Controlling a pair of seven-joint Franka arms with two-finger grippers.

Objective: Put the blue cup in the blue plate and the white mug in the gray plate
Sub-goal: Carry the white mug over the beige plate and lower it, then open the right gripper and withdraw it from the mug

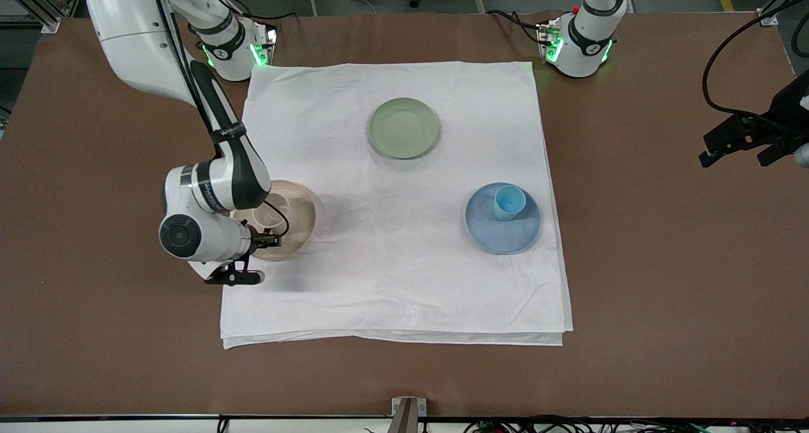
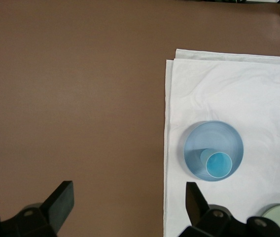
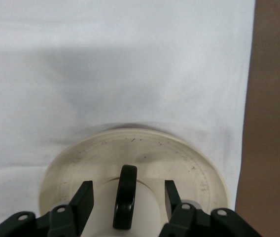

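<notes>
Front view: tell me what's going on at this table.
The right gripper is low over the gray plate, its fingers apart on either side of the white mug's dark handle; the mug stands on that plate. The blue cup already sits in the blue plate. The left gripper waits open over bare table.

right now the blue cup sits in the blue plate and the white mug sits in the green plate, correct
Not quite. The blue cup is in the blue plate, but the white mug stands on the gray plate, with the right pincer open around its handle, as the right wrist view shows. The green plate holds nothing in the front view.
</notes>
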